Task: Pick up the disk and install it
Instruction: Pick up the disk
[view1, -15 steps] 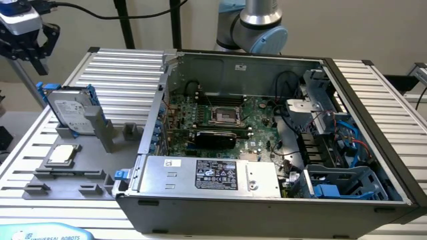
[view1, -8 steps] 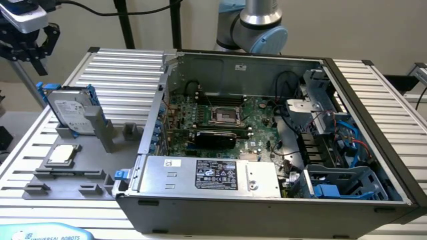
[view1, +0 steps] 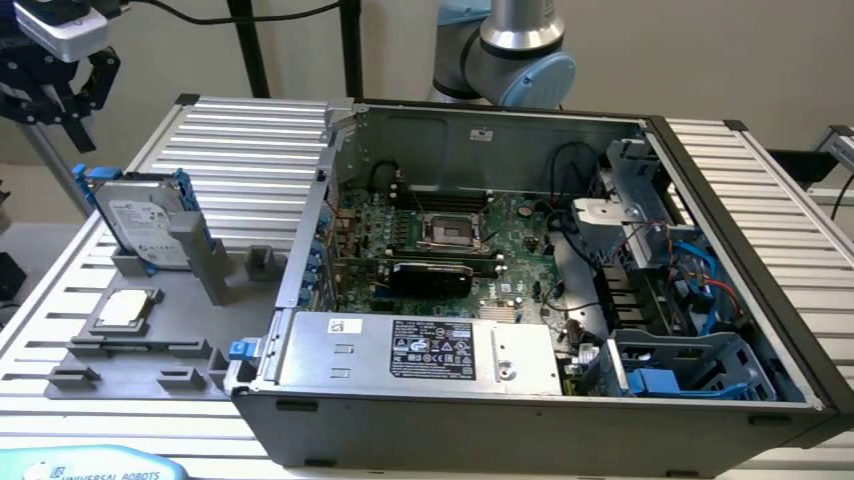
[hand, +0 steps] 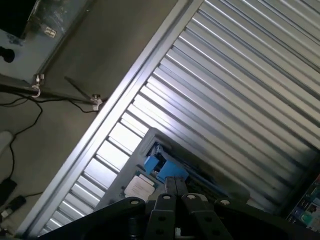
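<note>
The disk (view1: 138, 220), a silver-grey drive with a white label in a blue carrier, stands on edge in a grey holder (view1: 200, 262) on the slatted table at the exterior view's left. My gripper (view1: 60, 105) hangs in the air above it and a little further to that left, well apart from it. In the wrist view the black fingertips (hand: 175, 192) are pressed together with nothing between them, and the disk's blue carrier (hand: 162, 167) lies just beyond them. The open computer case (view1: 534, 300) sits to the exterior view's right of the disk.
A small square silvery chip (view1: 123, 308) rests on the grey fixture plate in front of the holder. Inside the case are a motherboard (view1: 441, 240), a silver box with a black label (view1: 427, 350) and a blue drive bay (view1: 681, 370). Stand poles rise behind the table.
</note>
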